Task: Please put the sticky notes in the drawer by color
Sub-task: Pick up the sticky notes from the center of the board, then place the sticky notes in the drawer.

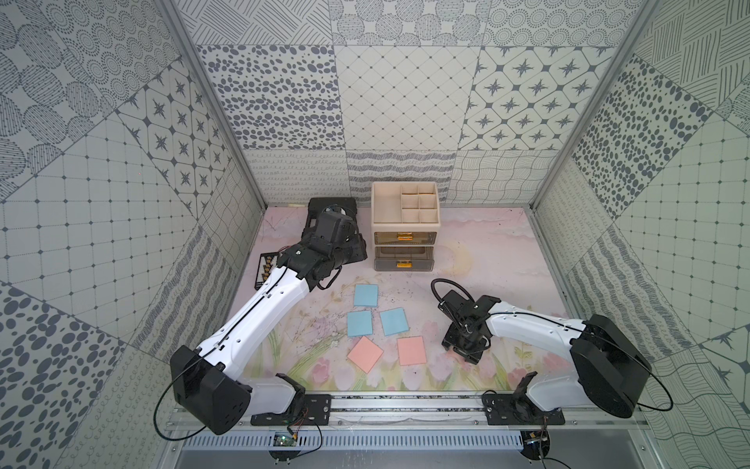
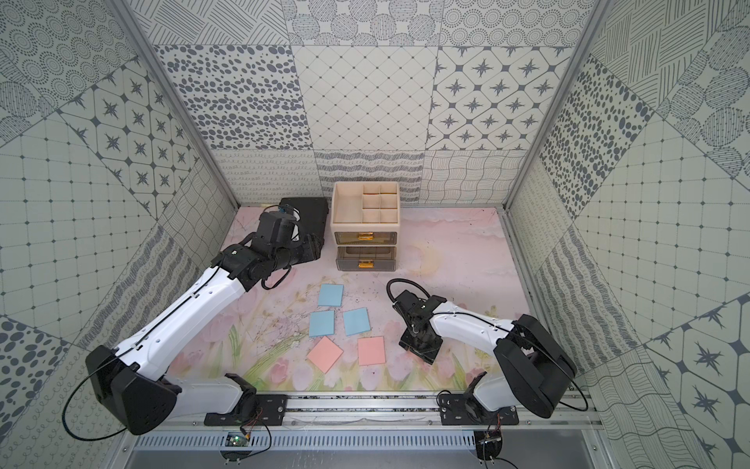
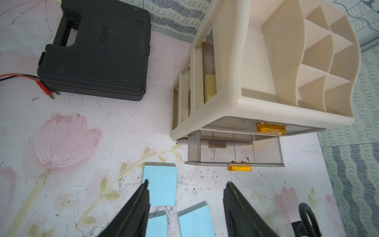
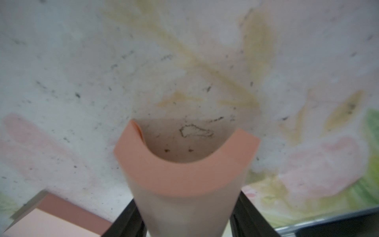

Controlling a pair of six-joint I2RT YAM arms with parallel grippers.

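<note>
Cabinet [image 1: 406,221] at back of mat [image 1: 487,251], middle drawer [image 1: 404,264] pulled out toward arms. Left pincer [image 3: 187,182] nearer cabinet, jaws apart, empty, above blue notes [image 1: 365,295]. Right pincer [image 1: 463,350] clamps pink note [image 4: 185,178], bowed between jaws; open drawer lies ahead, to its left

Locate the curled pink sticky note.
Right wrist view: the curled pink sticky note is pinched in the right gripper, right of a flat pink note.
</note>
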